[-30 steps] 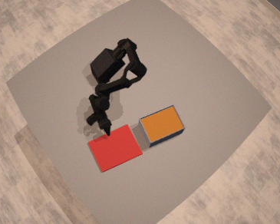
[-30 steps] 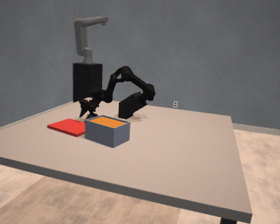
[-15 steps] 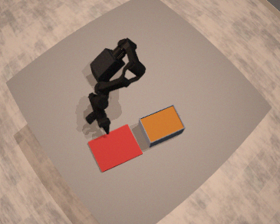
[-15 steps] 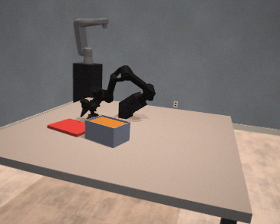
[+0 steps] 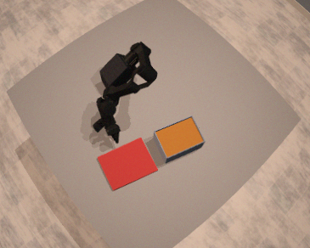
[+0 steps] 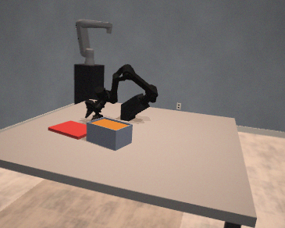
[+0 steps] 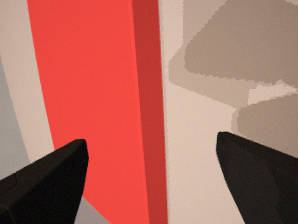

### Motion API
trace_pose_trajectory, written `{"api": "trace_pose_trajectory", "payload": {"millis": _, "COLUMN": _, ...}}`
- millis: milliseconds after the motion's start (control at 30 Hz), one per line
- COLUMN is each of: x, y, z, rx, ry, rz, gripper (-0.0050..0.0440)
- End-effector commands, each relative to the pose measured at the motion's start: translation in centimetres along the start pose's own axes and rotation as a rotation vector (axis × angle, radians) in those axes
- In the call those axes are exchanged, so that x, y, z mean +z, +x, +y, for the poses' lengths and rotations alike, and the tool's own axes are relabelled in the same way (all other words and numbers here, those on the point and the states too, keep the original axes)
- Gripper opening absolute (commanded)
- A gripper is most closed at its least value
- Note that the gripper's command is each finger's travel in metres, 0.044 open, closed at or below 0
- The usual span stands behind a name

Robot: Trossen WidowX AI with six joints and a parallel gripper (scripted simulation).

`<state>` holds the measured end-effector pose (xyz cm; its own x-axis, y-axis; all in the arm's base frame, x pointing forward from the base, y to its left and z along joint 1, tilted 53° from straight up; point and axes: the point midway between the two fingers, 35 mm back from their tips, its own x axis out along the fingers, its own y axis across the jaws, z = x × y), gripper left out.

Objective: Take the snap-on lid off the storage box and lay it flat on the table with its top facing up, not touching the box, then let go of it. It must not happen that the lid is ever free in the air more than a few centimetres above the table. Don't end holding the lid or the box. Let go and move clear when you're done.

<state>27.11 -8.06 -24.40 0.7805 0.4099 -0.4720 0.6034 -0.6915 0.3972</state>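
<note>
Lid (image 5: 126, 163) first: we see the red lid lying flat on the table (image 5: 228, 85), separate from the storage box (image 5: 179, 139), with a strip of bare table between the two. Our gripper (image 5: 113, 137) holds nothing; its fingers stand apart, open over the tabletop. In the wrist view the two dark fingertips frame the lower corners, with one long edge of the lid running between them and grey table showing to the right of that edge. Nothing sits between the fingers.

From the top view we place the gripper just off the middle of the lid's edge that faces the arm, its tip pointing down near that edge; we cannot tell whether it touches the lid. The exterior view shows the gripper raised slightly above the table behind the lid.

Moving outward, the black arm (image 5: 134, 82) folds back from the gripper toward its base (image 5: 114, 70), which sits nearer the table's far-left corner as the top view presents it. The arm's shadow falls on the table beside it.

The lid lies near the table's lower-left edge in the top view. The box stands upright to its right, closer to the table's centre, with blue-grey walls and an orange interior showing from above.

Behind the table in the exterior view, we see a dark pedestal (image 6: 88, 82) carrying a pale grey arm (image 6: 86, 35) against the blue wall (image 6: 209, 47).
</note>
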Motion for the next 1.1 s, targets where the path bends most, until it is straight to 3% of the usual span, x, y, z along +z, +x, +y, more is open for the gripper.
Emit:
{"api": "trace_pose_trajectory", "payload": {"millis": 0, "x": -0.1, "y": -0.7, "z": -0.9, "rx": -0.008, "ry": 0.009, "rz": 0.004, "gripper": 0.0275}}
{"api": "trace_pose_trajectory", "payload": {"millis": 400, "x": -0.1, "y": -2.3, "z": -2.2, "rx": -0.008, "ry": 0.009, "rz": 0.004, "gripper": 0.0275}}
{"api": "trace_pose_trajectory", "payload": {"millis": 1067, "x": 0.1, "y": -3.6, "z": 0.2, "rx": 0.0, "ry": 0.005, "rz": -0.003, "gripper": 0.0275}}
